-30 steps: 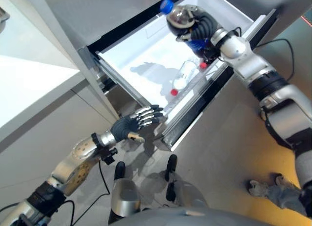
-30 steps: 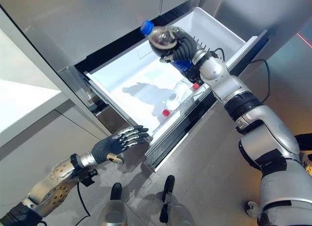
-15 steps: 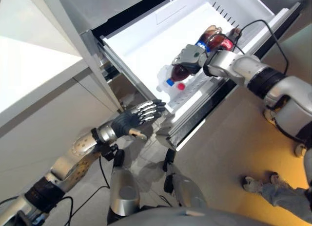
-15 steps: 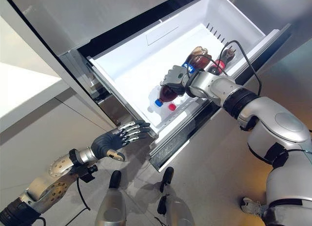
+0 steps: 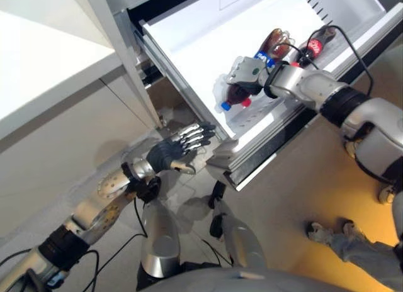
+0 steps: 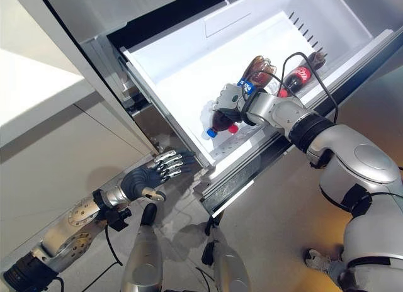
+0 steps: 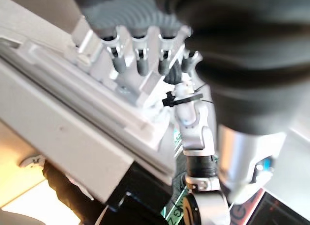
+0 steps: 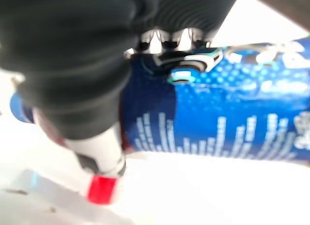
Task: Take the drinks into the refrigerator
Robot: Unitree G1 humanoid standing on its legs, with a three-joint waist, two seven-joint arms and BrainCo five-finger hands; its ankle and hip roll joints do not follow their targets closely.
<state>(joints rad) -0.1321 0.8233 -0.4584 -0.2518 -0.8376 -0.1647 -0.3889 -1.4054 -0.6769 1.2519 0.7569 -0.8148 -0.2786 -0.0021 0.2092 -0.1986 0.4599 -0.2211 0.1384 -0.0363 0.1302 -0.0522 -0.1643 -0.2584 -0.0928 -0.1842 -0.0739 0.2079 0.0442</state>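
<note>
Right hand (image 6: 230, 105) wrapped round a blue-capped cola bottle (image 6: 225, 119), laying it in the pulled-out white freezer drawer (image 6: 189, 62) beside a clear red-capped bottle (image 8: 101, 188); another cola bottle (image 6: 302, 72) further along near the drawer front. Left hand (image 6: 153, 175) spread flat, fingers straight, just by the drawer's corner. Bottle likely full and heavy, smooth plastic, prone to roll lying down. Best held round the labelled mid-body.
</note>
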